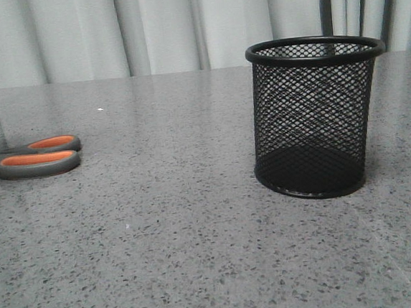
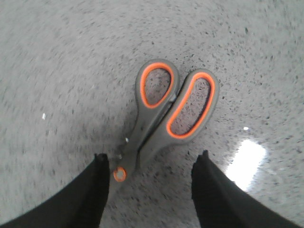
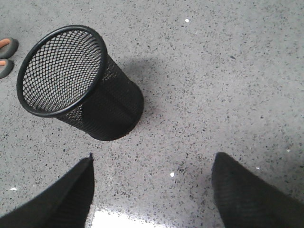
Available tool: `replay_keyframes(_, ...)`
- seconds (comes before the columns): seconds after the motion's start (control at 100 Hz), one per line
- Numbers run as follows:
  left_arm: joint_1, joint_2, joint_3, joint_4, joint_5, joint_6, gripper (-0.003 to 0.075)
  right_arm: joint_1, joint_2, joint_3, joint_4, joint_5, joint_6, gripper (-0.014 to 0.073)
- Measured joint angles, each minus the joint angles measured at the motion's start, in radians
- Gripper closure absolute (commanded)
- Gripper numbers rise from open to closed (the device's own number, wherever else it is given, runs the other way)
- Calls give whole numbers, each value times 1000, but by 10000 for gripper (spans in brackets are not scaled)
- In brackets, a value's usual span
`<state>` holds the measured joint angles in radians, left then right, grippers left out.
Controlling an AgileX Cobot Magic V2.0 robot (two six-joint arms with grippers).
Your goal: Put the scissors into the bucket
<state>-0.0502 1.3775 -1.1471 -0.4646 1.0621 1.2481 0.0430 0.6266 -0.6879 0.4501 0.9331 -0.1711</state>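
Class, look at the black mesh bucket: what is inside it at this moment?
Nothing shows inside the bucket: its mesh walls and solid base look bare. The scissors lie flat on the table, apart from it.

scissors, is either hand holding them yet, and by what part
Nothing is held. The left hand is open above the scissors, fingers either side of the pivot, not closed on them. The right hand is open and empty.

It looks like a lab or office: a grey speckled stone table (image 1: 200, 255) before pale curtains (image 1: 144, 29).
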Motion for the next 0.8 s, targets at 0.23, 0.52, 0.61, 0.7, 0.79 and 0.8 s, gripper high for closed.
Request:
replay_keyframes(0.23, -42, 176, -124, 80, 83, 142, 351, 0, 0, 0, 0, -2, -5, 125)
replay_keyframes(0.52, -45, 271, -189, 134, 156, 242, 351, 0, 0, 0, 0, -2, -5, 125)
replay_keyframes(0.61, -49, 294, -190, 137, 156, 253, 351, 0, 0, 0, 0, -2, -5, 125)
replay_keyframes(0.7, -49, 307, -190, 137, 156, 262, 351, 0, 0, 0, 0, -2, -5, 125)
replay_keyframes(0.79, -49, 311, -190, 137, 156, 269, 351, 0, 0, 0, 0, 0, -5, 125)
replay_keyframes(0.8, -49, 311, -190, 137, 156, 269, 351, 0, 0, 0, 0, 2, -5, 125)
